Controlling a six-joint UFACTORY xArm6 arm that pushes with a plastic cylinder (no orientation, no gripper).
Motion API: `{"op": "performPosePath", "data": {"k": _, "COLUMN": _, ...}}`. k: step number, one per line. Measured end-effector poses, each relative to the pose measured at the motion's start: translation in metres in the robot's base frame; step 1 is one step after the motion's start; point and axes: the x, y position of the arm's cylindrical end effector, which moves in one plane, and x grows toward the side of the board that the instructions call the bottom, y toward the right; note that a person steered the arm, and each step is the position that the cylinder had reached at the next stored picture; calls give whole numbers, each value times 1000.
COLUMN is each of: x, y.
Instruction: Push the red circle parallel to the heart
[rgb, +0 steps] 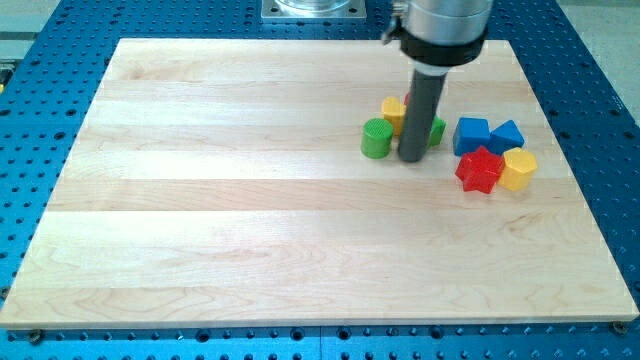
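Observation:
My tip (412, 159) rests on the wooden board (250, 200) in the upper right part of the view. A green cylinder (376, 138) stands just to its left. A yellow block (393, 110), perhaps the heart, lies behind that, above and left of the tip. A thin sliver of red (407, 101) shows at the rod's left edge; the rod hides the rest of it, so I cannot tell its shape. A second green block (437, 129) peeks out on the rod's right side.
To the right of the tip lies a cluster: two blue blocks (471, 134) (508, 135), a red star-like block (480, 169) and a yellow block (518, 169). The board's right edge is close to this cluster. The blue perforated table (60, 60) surrounds the board.

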Motion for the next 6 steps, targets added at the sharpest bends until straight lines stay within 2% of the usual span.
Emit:
{"op": "performPosePath", "data": {"k": 2, "x": -91, "y": 40}}
{"op": "performPosePath", "data": {"k": 3, "x": -111, "y": -21}}
{"op": "performPosePath", "data": {"k": 4, "x": -144, "y": 4}}
{"op": "performPosePath", "data": {"k": 5, "x": -182, "y": 0}}
{"op": "performPosePath", "data": {"k": 6, "x": -132, "y": -83}}
